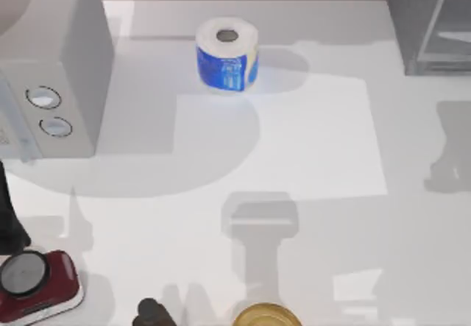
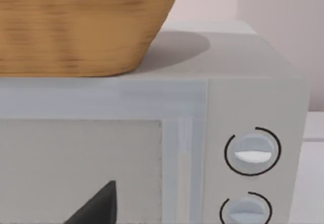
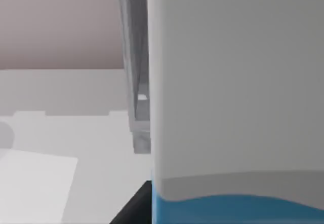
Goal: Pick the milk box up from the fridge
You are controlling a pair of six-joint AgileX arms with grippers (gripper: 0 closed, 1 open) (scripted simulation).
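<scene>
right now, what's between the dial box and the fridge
In the top view, a paper roll stands on the table between the dial box and the fridge, apart from both.

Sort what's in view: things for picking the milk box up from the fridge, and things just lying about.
For the job: milk box, close before the right wrist camera; fridge, far right of the table.
Lying about: paper roll; grey box with two dials, wicker basket on top of it; red device with a round disc; yellow round thing.
</scene>
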